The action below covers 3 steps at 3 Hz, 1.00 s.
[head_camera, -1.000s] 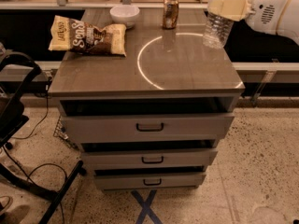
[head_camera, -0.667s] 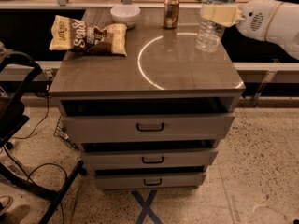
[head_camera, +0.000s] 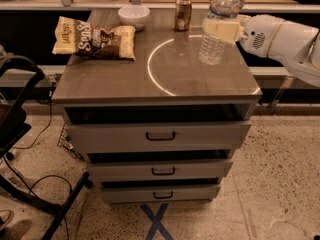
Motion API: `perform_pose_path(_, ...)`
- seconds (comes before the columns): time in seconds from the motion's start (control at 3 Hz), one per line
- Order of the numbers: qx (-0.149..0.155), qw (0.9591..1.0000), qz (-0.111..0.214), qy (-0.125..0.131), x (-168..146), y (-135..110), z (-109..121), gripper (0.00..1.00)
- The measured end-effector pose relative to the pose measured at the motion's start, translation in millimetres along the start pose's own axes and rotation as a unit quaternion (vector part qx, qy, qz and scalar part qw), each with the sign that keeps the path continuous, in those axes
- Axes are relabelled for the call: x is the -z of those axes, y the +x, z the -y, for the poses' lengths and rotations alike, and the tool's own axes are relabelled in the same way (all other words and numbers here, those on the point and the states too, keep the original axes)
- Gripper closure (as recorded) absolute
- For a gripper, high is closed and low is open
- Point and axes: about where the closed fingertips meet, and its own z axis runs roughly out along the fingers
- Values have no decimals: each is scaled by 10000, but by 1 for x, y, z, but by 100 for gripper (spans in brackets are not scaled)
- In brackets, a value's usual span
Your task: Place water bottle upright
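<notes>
**While the water bottle sits in the grip: hazards and stock count**

**Position.** The gripper (head_camera: 223, 30) is clamped around the middle of the water bottle (head_camera: 212, 49). The bottle is close to upright, cap uppermost, over the right rear of the cabinet top (head_camera: 200, 86). Whether its base touches the surface cannot be told.

**Hazards (judged).**
- If released above the surface or slightly tilted, the light, narrow-based bottle is likely to wobble and topple.
- A fall to the right would probably roll it off the near edge.
- The soda can (head_camera: 183, 13) stands just to the rear left, so a sideways drift of the arm may knock it over.
- A finger dragging on the ribbed wall while opening could pull the bottle over.

**Count.**
- 1 water bottle
- 1 soda can
- 1 white bowl (head_camera: 134, 16)
- 1 chip bag (head_camera: 95, 38)
- 1 cabinet with 3 drawers (head_camera: 200, 134), each with 1 handle
- 1 gripper
- 1 blue tape cross (head_camera: 156, 223) on the floor
</notes>
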Motion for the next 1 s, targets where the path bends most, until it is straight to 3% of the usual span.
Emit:
perform_pose_path(0.33, 287, 9991, -150, -276, -10, 14, -9, 100)
perform_pose_path(1.0, 757, 9954, -387, -444, -31, 47, -22, 100)
